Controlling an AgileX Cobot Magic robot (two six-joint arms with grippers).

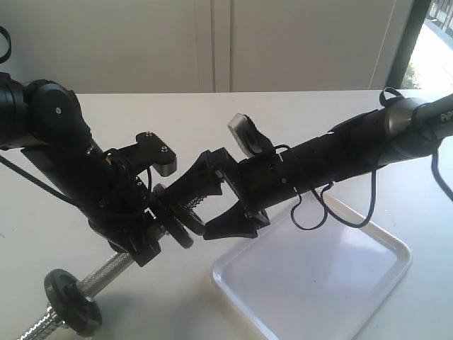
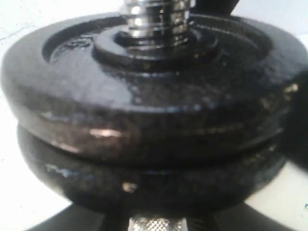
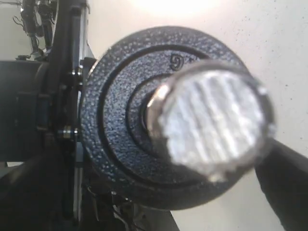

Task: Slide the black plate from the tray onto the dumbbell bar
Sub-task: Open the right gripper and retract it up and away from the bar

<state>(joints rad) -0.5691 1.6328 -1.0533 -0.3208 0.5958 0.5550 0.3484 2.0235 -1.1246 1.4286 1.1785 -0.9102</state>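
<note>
The dumbbell bar [image 1: 106, 270] slopes up from the bottom left, and my left gripper [image 1: 150, 239] is shut on its knurled middle. The black plate [image 1: 182, 229] sits on the bar's upper threaded end, against a second black disc [image 2: 144, 187] just past the left gripper. In the left wrist view the black plate [image 2: 144, 91] lies stacked on that disc, with the threads [image 2: 155, 17] sticking out. My right gripper [image 1: 190, 207] is open, its fingers spread to either side of the threaded end. The right wrist view looks down the bar's end [image 3: 211, 120] at the black plate [image 3: 113, 125]. The tray [image 1: 368, 283] holds nothing.
Another black disc [image 1: 71, 301] sits on the bar's lower end near the table's front edge. A loose cable [image 1: 333, 212] hangs from the right arm over the tray. The white table [image 1: 212, 120] stretches back to a pale wall.
</note>
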